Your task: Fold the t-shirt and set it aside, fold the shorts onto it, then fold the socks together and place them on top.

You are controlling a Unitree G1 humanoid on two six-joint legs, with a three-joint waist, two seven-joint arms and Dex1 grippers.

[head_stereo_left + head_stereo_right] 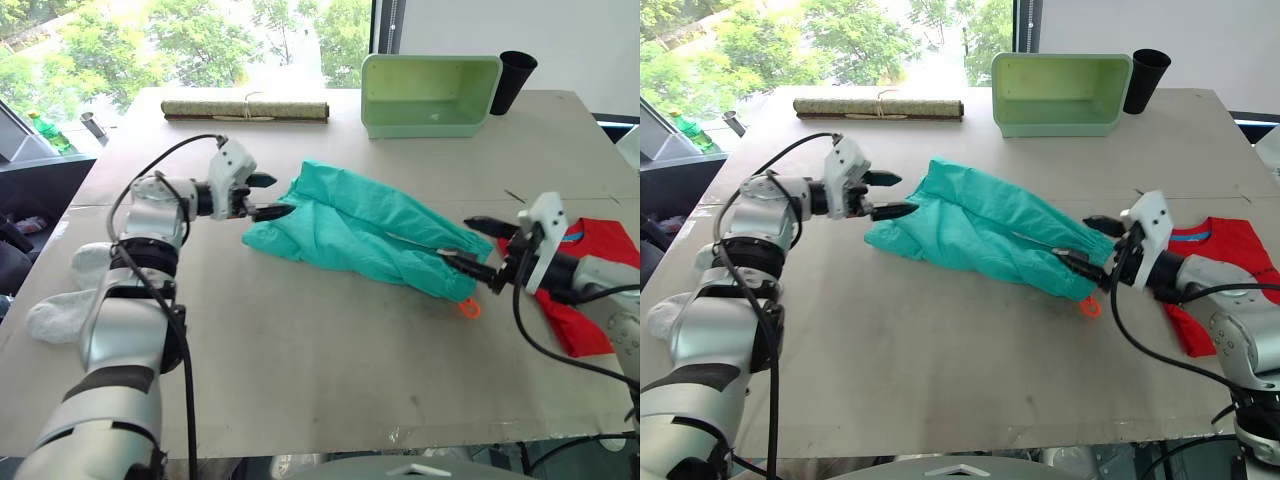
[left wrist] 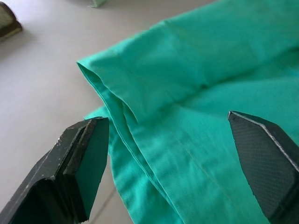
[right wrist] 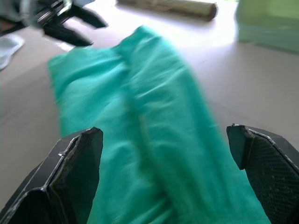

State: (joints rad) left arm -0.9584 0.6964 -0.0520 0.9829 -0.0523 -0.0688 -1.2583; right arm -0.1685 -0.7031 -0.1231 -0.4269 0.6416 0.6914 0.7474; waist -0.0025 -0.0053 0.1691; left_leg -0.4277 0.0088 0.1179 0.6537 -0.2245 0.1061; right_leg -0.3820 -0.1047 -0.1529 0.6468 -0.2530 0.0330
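Shorts [image 1: 365, 230] lie mid-table; left gripper [image 1: 268, 196] and right gripper [image 1: 478, 246], fingers spread and empty, flank opposite ends. Both should pinch every layer before folding evenly.

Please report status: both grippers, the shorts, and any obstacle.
Left gripper open at the leg end of the shorts. Right gripper open at the waistband end. Shorts lie flat on table, t-shirt behind right arm. No obstacle between.
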